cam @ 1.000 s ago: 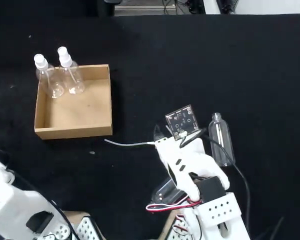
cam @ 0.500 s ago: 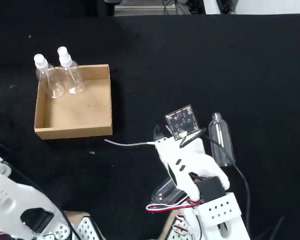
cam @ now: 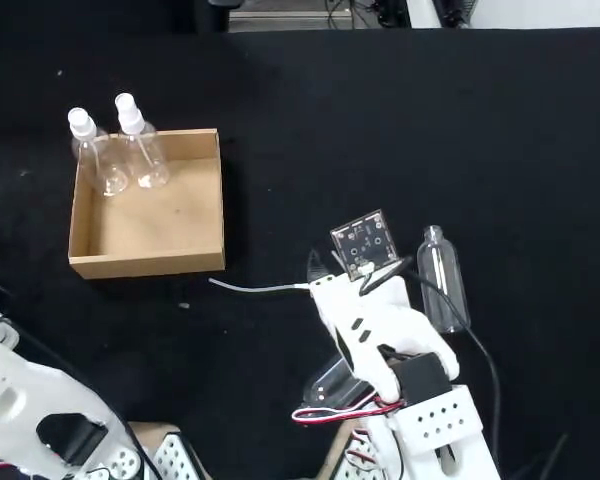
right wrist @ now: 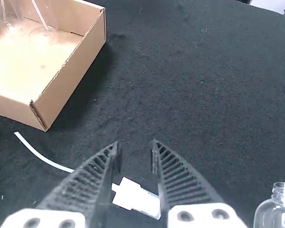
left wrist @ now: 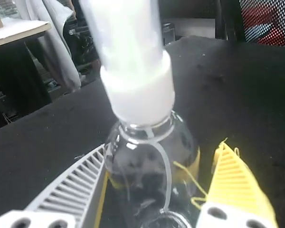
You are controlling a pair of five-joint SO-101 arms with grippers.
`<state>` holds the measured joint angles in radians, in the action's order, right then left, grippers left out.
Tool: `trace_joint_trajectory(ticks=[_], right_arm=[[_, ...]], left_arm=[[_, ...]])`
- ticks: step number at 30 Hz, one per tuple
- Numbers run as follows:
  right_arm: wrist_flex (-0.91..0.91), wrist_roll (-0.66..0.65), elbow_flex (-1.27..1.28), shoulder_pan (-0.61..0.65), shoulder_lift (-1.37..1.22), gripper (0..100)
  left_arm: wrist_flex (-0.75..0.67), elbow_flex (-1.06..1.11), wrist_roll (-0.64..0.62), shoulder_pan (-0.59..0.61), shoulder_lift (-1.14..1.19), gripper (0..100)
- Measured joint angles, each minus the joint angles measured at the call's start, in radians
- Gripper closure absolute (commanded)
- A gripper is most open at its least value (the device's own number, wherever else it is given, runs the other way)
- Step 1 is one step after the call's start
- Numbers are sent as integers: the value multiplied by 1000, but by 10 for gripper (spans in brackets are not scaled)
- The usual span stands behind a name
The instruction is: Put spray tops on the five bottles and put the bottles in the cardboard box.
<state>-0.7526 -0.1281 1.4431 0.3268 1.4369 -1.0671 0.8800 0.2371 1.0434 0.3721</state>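
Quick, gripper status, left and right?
Left gripper: shut on a bottle with its top fitted.
Right gripper: over the loose spray top; grip cannot be told.

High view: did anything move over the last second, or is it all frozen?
The white left arm in the lower-left corner shifted slightly towards the picture's left edge; the left gripper holds a clear plastic bottle with a white spray top. Unchanged: the right gripper over the loose white spray top with its thin tube, the uncapped clear bottle beside it, two capped bottles in the brown cardboard box.
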Motion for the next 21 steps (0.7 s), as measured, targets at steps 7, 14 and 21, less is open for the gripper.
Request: trace_joint_trajectory(ticks=[7,14,21], right_arm=[[0,0,0,0,0,910],[0,0,0,0,0,910],[0,0,0,0,0,910]], left_arm=[[0,-32,0,0,0,690],[0,-34,-5,0,0,935],[-101,54,-8,-17,0,975]])
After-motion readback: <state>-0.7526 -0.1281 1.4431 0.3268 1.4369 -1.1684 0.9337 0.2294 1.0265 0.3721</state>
